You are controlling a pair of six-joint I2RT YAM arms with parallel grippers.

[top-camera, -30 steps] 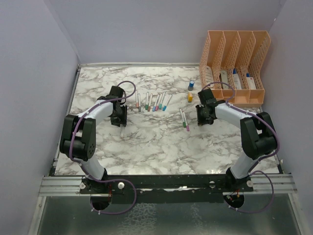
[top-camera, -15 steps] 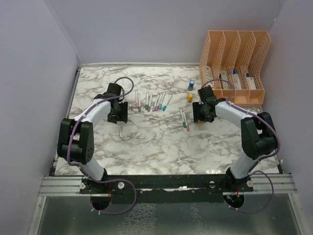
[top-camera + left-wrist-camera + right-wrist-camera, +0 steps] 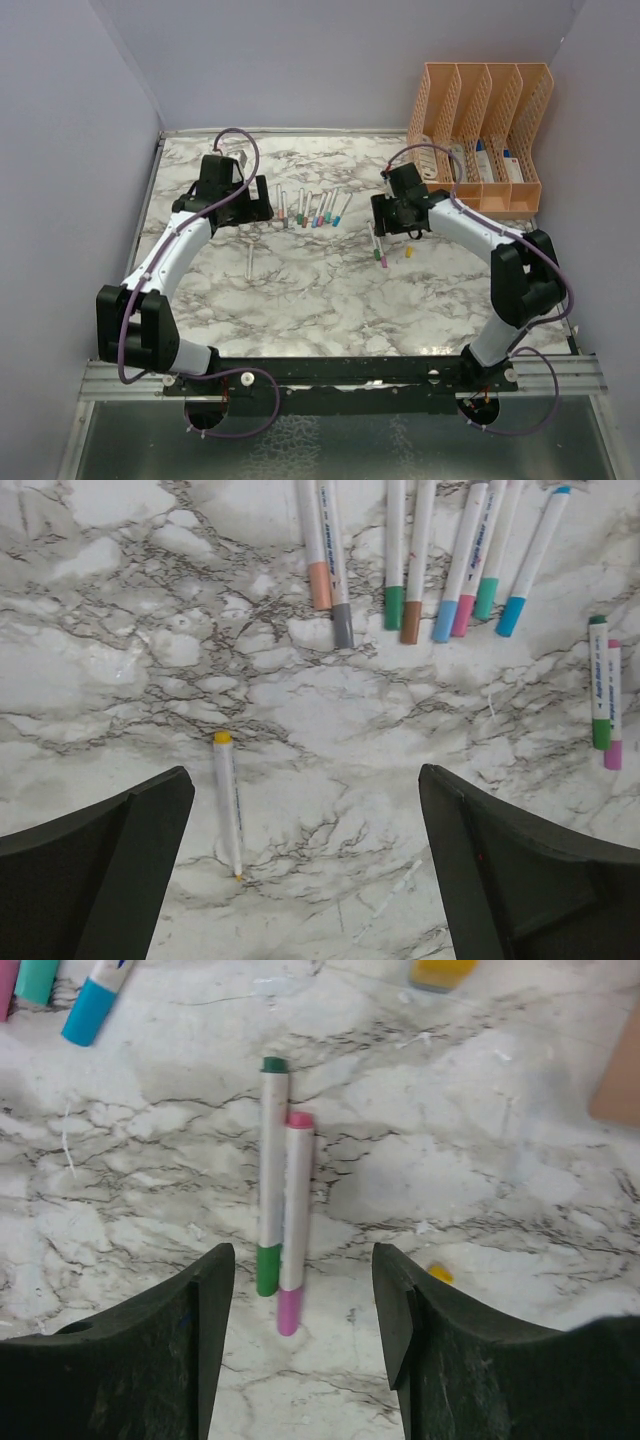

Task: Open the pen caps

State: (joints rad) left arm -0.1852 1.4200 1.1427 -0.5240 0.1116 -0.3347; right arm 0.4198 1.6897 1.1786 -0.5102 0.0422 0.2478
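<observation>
Now | left arm [image 3: 178, 242] extended, left fingers [image 3: 100, 865] apart | right fingers [image 3: 150, 1360] apart (over green pen [image 3: 272, 1175], pink pen [image 3: 296, 1210])

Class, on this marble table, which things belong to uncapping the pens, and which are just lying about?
For the job: row of capped pens; green and pink pens; uncapped yellow pen; loose yellow cap.
Lying about: orange file rack; stubby yellow item.
</observation>
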